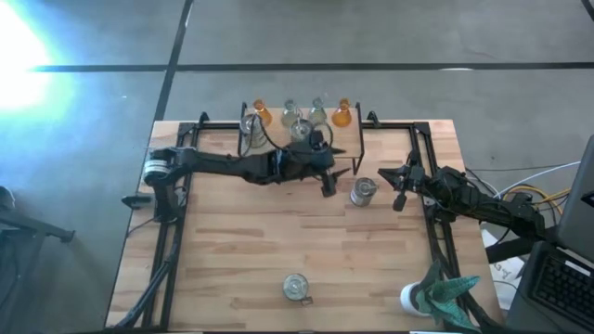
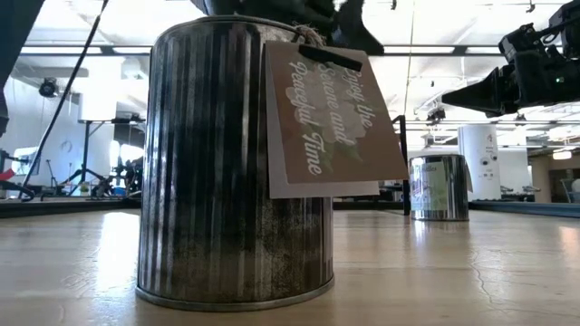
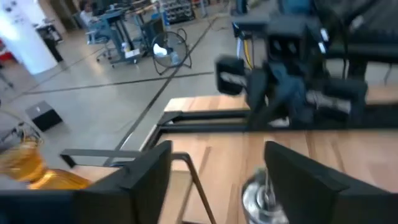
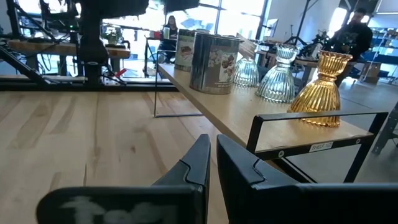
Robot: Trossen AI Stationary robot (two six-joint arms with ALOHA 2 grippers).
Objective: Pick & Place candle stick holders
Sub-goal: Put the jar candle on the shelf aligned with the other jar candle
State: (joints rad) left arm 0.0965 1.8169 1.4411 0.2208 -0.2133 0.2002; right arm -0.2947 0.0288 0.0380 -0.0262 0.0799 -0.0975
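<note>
A silvery jar-like holder (image 1: 364,191) stands on its base on the table, right of centre; it also shows in the left wrist view (image 3: 261,199). My left gripper (image 1: 329,181) hovers open just left of it, touching nothing (image 3: 217,180). My right gripper (image 1: 401,181) is shut and empty (image 4: 211,155), right of that jar. Another silvery jar (image 1: 295,288) with a paper tag (image 2: 326,122) stands near the table's near edge. On a raised shelf (image 4: 249,118) at the far edge stand two amber holders (image 1: 342,113), pale glass ones (image 1: 318,111) and two more silvery jars (image 4: 214,62).
A teal spiky object on a white base (image 1: 445,292) stands at the near right corner. The shelf's black wire frame (image 1: 357,148) runs down to the table just behind the jar. Bare wood lies between the two table jars (image 1: 278,232).
</note>
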